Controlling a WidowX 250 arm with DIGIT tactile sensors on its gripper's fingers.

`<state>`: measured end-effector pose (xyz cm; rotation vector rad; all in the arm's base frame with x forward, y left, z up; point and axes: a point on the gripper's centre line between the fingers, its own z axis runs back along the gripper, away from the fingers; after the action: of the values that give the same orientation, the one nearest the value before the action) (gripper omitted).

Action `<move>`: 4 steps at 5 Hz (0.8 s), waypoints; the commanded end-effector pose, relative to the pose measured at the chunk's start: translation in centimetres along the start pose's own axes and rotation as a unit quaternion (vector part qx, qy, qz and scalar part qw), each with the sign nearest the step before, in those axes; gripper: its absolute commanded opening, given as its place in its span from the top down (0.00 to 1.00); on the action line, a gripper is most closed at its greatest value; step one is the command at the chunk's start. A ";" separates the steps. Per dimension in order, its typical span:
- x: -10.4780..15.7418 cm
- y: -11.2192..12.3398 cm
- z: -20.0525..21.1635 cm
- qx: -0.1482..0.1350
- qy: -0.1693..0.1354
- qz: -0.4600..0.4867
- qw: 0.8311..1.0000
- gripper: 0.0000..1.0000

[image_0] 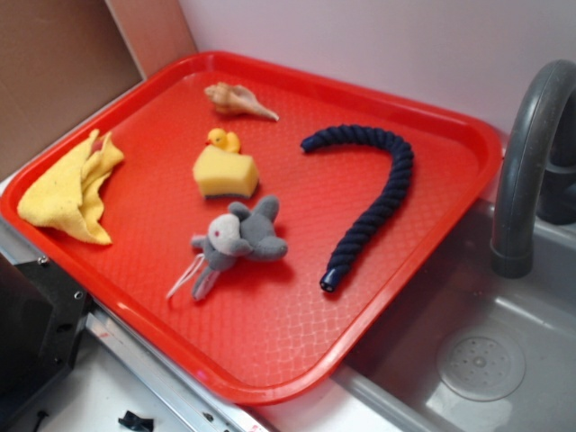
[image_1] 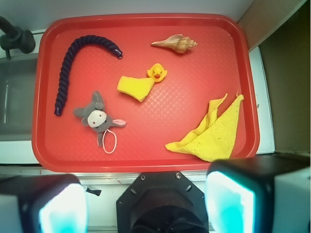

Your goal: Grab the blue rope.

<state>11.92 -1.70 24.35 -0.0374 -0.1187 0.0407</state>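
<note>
On the red plastic tray (image_0: 432,270), toward its sink-side edge: thick dark navy twisted rope (image_0: 382,193), lying loose in a hook-shaped curve, one capped end near the tray's middle, the other pointing toward the front rim. Seen again from the wrist camera at upper left (image_1: 68,68), untouched, with bare tray all round it. Nearest neighbour: small grey plush toy with a white face (image_0: 238,238), beside the rope's lower end but apart from it. Further off, and clear of any approach: yellow sponge wedge (image_0: 225,173) with a little yellow rubber duck (image_0: 220,139) touching its far side, tan spiral seashell (image_0: 238,101), crumpled yellow cloth (image_0: 72,193) lying near the opposite rim.

Tool (image_1: 146,204) high above the near rim of the tray, well apart from the rope; two fingers (image_1: 228,201) blurred at the bottom of the wrist view, spread wide, nothing between them.

Judged from this: nothing of the task done yet. Left to do: travel across to the rope, descent over a straight stretch of it, closing, lifting. Likely easiest across the cord's long straight run, away from the plush toy.
</note>
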 end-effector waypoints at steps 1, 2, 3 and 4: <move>0.0 0.0 0.0 0.000 0.000 0.000 1.000 0.00; 1.2 -1.8 -1.5 0.018 -0.029 0.023 0.999 0.00; 2.9 -4.2 -3.4 -0.003 -0.055 0.048 0.997 0.00; 5.3 -6.5 -6.2 -0.021 -0.071 0.077 0.994 0.00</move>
<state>18.06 -8.04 18.08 -0.0694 -0.2281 0.2036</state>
